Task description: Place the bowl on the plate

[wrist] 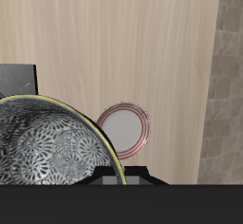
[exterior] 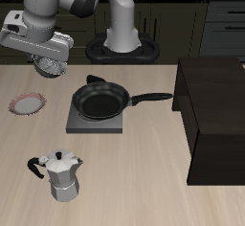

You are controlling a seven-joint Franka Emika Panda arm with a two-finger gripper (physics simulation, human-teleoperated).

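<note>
Your tool (exterior: 48, 65) is raised above the pale wooden bench (exterior: 134, 153), back from its front edge, and is clamped on the small round bowl with the grey-white speckled inside and yellow rim (exterior: 49, 66). The bowl hangs clear of the bench surface, tilted under the grey wrist housing. In the wrist view the speckled interior of the bowl (wrist: 52, 147) fills much of the frame right against the dark fingers (wrist: 123, 177), one of which overlaps the rim.

The small flat round plate with the reddish-pink rim and pale centre (exterior: 27, 103) lies flat on the bench, nearer the front edge than the bowl and apart from it. In the wrist view the plate (wrist: 128, 128) shows just past the bowl's rim, partly covered by it.

The black frying pan with a long handle (exterior: 100, 101) sits on the grey square board (exterior: 96, 123), beside the plate. The silver moka pot (exterior: 61, 175) stands upright near the front edge. A dark cabinet block (exterior: 215, 115) occupies the bench's right side.
</note>
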